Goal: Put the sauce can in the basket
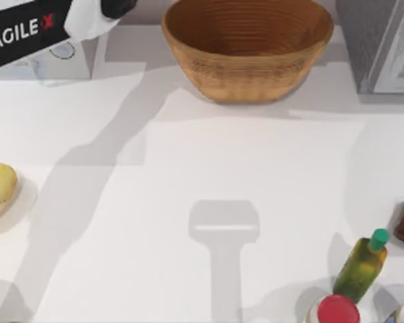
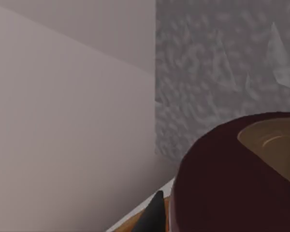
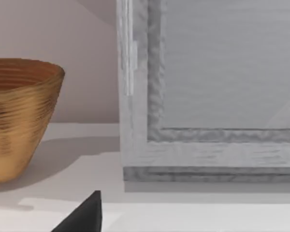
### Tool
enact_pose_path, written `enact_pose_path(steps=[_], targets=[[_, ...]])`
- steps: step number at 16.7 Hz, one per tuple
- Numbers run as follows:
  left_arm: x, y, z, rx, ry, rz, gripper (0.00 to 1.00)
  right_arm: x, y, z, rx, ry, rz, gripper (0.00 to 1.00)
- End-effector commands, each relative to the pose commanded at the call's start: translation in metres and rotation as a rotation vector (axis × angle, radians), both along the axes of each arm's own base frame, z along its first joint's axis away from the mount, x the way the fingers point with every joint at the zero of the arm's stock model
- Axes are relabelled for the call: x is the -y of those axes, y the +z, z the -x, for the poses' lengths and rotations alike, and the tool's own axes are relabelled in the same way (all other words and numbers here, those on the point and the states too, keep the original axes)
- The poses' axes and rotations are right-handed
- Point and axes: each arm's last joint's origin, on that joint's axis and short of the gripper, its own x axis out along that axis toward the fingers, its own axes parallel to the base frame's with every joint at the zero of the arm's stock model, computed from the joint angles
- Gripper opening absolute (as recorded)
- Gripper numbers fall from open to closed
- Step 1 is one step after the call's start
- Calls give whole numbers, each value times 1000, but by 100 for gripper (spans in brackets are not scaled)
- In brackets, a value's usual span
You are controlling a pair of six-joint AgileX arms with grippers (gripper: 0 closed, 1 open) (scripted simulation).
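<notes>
At the tabletop's (image 1: 188, 202) far left corner, our left claw (image 1: 118, 7) hovers just left of the large round tan-brown woven wicker basket (image 1: 246, 74). It appears clamped on the small, short maroon-brown sauce can (image 2: 222, 183). In the left wrist view the can sits right against a dark fingertip (image 2: 154, 212), its flat brown top showing, and its short axis looks roughly upright, though we cannot be sure. We judge that the coming move turns on one thing: the basket's open mouth lies to the claw's right, near it, so the can must travel rightward over the rim. The left arm is the nearer one, and our right arm sits idle, low, facing the grey cabinet (image 3: 208, 96).
</notes>
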Motion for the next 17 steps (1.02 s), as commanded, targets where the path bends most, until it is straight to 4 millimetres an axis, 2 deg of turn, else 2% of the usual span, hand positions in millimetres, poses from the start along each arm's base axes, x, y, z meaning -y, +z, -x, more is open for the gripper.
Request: enact_pose_path(steps=[4, 13, 17], targets=[[-1, 0, -2, 2, 2, -1, 0, 0, 0, 0, 0, 0, 0, 100], [38, -32, -36, -2, -1, -1, 0, 0, 0, 0, 0, 0, 0, 100], [40, -34, -39, 0, 0, 0, 0, 0, 0, 0, 0, 0, 0, 100]])
